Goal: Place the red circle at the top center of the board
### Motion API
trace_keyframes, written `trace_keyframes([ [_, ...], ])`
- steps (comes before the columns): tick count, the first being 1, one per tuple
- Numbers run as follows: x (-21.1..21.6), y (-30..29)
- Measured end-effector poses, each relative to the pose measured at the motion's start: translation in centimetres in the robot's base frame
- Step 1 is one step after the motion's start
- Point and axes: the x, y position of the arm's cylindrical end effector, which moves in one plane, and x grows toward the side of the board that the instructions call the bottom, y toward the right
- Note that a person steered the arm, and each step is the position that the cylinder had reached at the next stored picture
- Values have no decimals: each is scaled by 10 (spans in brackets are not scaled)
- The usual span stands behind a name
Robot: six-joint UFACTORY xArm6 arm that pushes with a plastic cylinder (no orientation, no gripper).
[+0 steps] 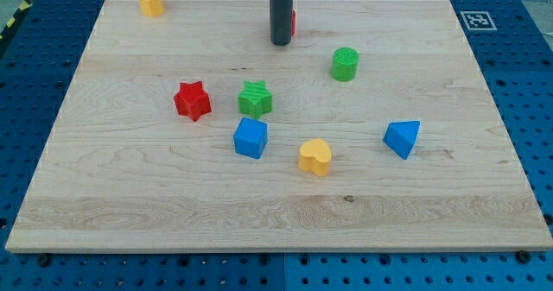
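Here my tip [281, 42] rests at the surface's [484, 196] top center, just left of the mostly hidden red circle [293, 20]; no hand shows.

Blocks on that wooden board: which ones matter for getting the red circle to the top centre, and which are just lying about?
In the job:
red circle, mostly hidden behind the rod, at the board's top centre
my tip, touching it on the view's left
wooden board

Lying about:
yellow hexagon block
green cylinder
red star
green star
blue cube
yellow heart
blue triangle
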Motion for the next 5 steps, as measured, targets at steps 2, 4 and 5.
trace_keyframes([
  [2,-19,0],
  [4,-43,0],
  [5,-33,0],
])
